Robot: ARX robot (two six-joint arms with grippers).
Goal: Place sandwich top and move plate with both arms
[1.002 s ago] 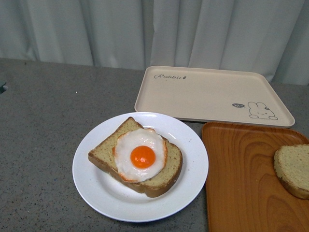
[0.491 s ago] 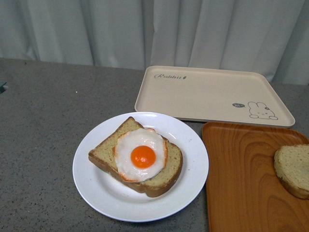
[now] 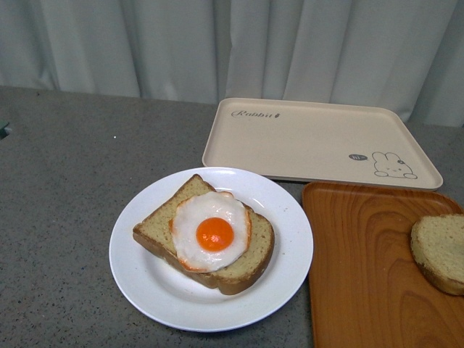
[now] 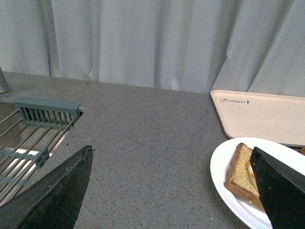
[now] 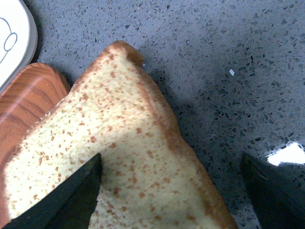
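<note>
Not much has changed for you since the earlier front shots. The only difference is the sandwich top (image 3: 439, 252), the plain tan speckled bread slice with the darker crust, which has crept a touch higher at the right edge of the frame. The plate, both trays and the egg slice sit exactly where they were.

You won't find either arm in the front view. In the left wrist view, the left fingers (image 4: 57, 195) are spread wide with nothing between them, hanging over the grey speckled desk (image 3: 65, 181). The round glossy white plate (image 3: 141, 279) peeks out beside one of them.

In the right wrist view, the right fingers (image 5: 66, 202) are spread just as wide, with the sandwich top (image 5: 119, 157) between them. One finger overlaps the bread and the other is out over the desk. You can't tell if either actually touches it.

The sandwich top lies on the right part of the orange-brown wood-grain tray (image 3: 362, 275), cut off by the frame edge. The plate sits at lower centre carrying the other bread slice (image 3: 156, 230) topped with a fried egg (image 3: 212, 232).

The plate's right rim is just beside the wood tray's left edge, and its far rim is near the cream rectangular rabbit-print tray (image 3: 312, 141) at upper right. The left half of the frame is open desk.
</note>
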